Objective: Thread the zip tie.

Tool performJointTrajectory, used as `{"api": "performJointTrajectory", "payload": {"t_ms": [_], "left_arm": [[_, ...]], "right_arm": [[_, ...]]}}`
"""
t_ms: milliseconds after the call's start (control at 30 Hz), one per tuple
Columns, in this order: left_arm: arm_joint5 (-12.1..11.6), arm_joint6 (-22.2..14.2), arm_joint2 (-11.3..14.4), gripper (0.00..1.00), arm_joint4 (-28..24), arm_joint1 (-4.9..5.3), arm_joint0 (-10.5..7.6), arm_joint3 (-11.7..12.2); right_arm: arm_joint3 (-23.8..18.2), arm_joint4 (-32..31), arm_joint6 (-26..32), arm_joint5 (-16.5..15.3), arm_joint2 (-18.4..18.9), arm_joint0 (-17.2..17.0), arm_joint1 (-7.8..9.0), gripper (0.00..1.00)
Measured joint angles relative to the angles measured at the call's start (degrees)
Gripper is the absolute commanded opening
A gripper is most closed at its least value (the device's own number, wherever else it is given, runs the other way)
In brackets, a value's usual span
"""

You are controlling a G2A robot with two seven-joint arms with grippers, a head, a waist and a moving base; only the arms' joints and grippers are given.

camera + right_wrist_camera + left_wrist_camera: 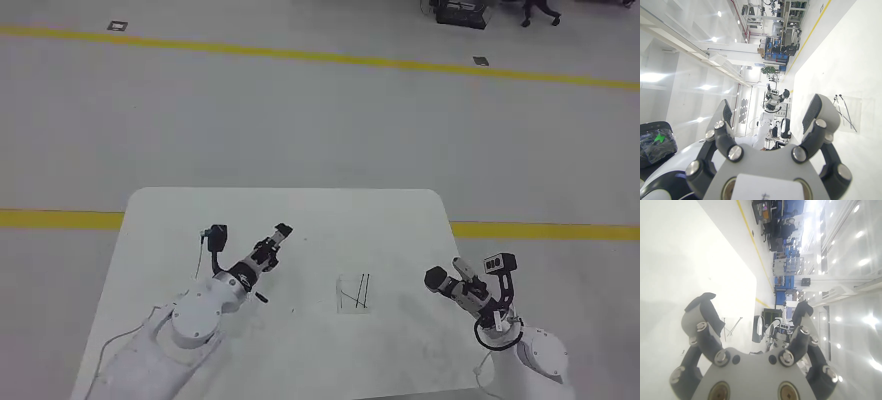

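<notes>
Three thin black zip ties (361,290) lie crossed on a small clear plastic sheet (347,298) on the white table (300,212), between the two arms. My left gripper (277,240) is open and holds nothing, hovering left of the ties. My right gripper (447,272) is also open with nothing in it, near the table's right edge, to the right of the ties. The left wrist view shows the zip ties (733,326) beyond its open gripper (756,301). From the right wrist, the zip ties (845,113) lie on the clear sheet (856,106), off to one side of the open gripper (770,100).
The tabletop around the sheet is bare white. The table's rounded far right corner (437,200) and right edge lie close to the right arm. A yellow floor line (300,54) runs behind the table.
</notes>
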Motion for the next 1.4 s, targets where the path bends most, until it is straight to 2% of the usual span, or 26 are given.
{"api": "performJointTrajectory", "payload": {"t_ms": [67,233,300,367,667,733,833,967,1067,1133,1167,1400], "left_arm": [[2.1,-0.2,3.2,1.00,2.5,-0.59,-1.62,1.0],[8.3,-0.5,13.2,1.00,10.7,-2.90,-7.00,4.6],[9.3,-0.1,16.5,1.00,11.9,-4.05,-8.60,6.4],[9.2,0.5,18.2,1.00,13.6,-4.64,-9.61,8.3],[9.1,0.7,18.3,1.00,14.0,-4.64,-9.64,8.4],[9.1,0.0,19.1,1.00,14.9,-4.85,-10.30,8.8],[9.1,-2.5,22.8,1.00,21.8,-6.20,-12.89,11.3],[9.1,-6.5,24.6,1.00,28.7,-8.84,-15.38,16.0],[9.1,-9.4,23.4,1.00,32.4,-11.40,-16.03,19.7],[9.1,-8.9,21.2,1.00,34.1,-13.36,-15.47,21.7],[9.1,-8.0,20.6,1.00,35.0,-13.81,-15.28,22.1],[9.1,-7.8,20.6,1.00,35.6,-13.85,-15.24,22.1]], "right_arm": [[0.0,0.0,0.0,0.0,0.0,0.0,0.00,1.00],[0.0,0.0,0.0,0.0,0.0,0.0,0.00,1.00],[0.0,0.0,0.0,0.0,0.0,0.0,0.00,1.00],[0.0,0.0,0.0,0.0,0.0,0.0,0.00,1.00],[0.0,0.0,0.0,0.0,0.0,0.0,0.00,1.00],[0.0,0.0,0.0,0.0,0.0,0.0,0.00,1.00],[0.0,0.0,0.0,0.0,0.0,0.0,0.00,1.00],[0.0,0.0,0.0,0.0,0.0,0.0,0.00,1.00],[0.0,0.0,0.0,0.0,0.0,0.0,0.00,1.00],[0.0,0.0,0.0,0.0,0.0,0.0,0.00,1.00],[0.0,0.0,0.0,0.0,0.0,0.0,0.00,1.00],[0.0,0.0,0.0,0.0,0.0,0.0,0.00,1.00]]}}
